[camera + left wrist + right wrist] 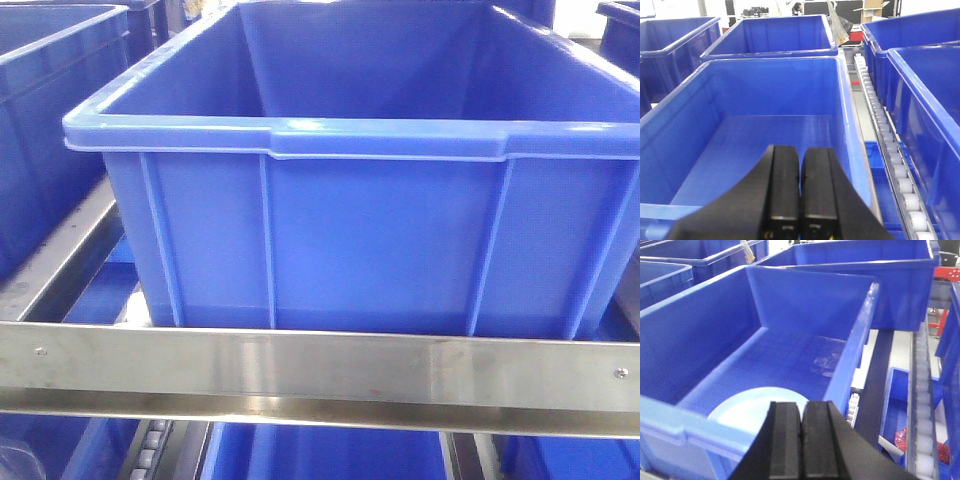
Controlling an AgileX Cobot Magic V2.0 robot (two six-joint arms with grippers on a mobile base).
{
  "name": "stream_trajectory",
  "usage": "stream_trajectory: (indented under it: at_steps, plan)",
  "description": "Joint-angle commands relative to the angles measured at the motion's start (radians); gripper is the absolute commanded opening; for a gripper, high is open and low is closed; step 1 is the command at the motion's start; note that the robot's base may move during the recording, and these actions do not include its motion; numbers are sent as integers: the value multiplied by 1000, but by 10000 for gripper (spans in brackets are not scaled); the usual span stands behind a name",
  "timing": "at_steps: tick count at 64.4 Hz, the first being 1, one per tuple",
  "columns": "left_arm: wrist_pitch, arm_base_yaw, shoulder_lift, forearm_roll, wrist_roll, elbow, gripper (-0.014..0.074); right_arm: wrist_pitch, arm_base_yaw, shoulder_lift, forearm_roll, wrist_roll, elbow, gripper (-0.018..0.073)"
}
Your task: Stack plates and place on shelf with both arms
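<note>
Just ahead of the right gripper (801, 440), a pale plate (752, 407) lies flat on the floor of a blue crate (715, 340), partly hidden by the black fingers; both right jaws are pressed together, clenched on nothing; the left gripper (800, 195) is likewise clenched, hanging over another crate (690, 130); the shelf rail (320, 372) crosses below the front crate (370, 230).

Obscured and cropped items — three views

Plate (757, 402): lower part hidden behind the right gripper (801, 450) and the near crate wall (670, 425); whether one plate or two, cannot tell. Front crate (350, 200): interior floor unseen from the front view. Left gripper (800, 200): cut off at bottom edge. Small red object (901, 439), lower right — too blurred to identify.
</note>
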Motion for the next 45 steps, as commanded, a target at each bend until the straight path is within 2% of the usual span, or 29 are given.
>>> stream_trajectory:
  at_steps: [1,13,18,29,34,45]
  plan:
    - [-86,3,8,-9,-4,-28,82,-84,-24,-67,-2,-5,8,48]
    - [-86,3,8,-9,-4,-28,82,-34,-176,-225,-2,6,111,48]
    - [-86,3,8,-9,-4,-28,82,-33,-214,-266,-7,38,139,48]
    - [-86,3,8,-9,-4,-28,82,-31,-222,-344,-67,120,231,48]
    - [-86,3,8,-9,-4,-28,82,36,-222,-377,-104,128,228,48]
    - [-86,3,8,-9,-4,-28,82,201,-222,-469,-102,136,229,48]
